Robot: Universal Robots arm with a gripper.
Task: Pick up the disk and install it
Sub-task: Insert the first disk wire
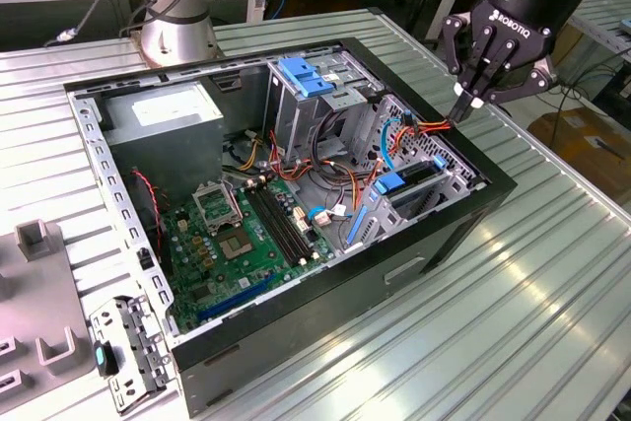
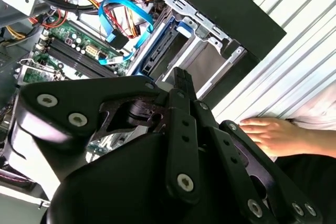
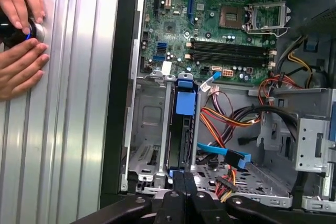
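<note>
The disk (image 1: 414, 180) stands on edge in the drive cage at the case's corner on the exterior view's right, with a blue plastic piece at its end; its label is hidden. In the first wrist view the disk (image 3: 178, 140) is a dark strip between the cage's metal walls under a blue tab. My gripper (image 1: 463, 104) hangs above the case rim close to that cage, apart from the disk. Its fingers are pressed together with nothing between them, as the gripper (image 3: 184, 178) (image 2: 181, 74) looks in both wrist views.
The open black case (image 1: 444, 234) lies on a ribbed metal table (image 1: 513, 322). Inside are the motherboard (image 1: 246, 234), a grey box (image 1: 163, 110) with a white sticker, a blue-handled cage (image 1: 301, 76) and loose cables (image 3: 226, 119). A person's hands (image 3: 21, 51) rest on the table beside the case.
</note>
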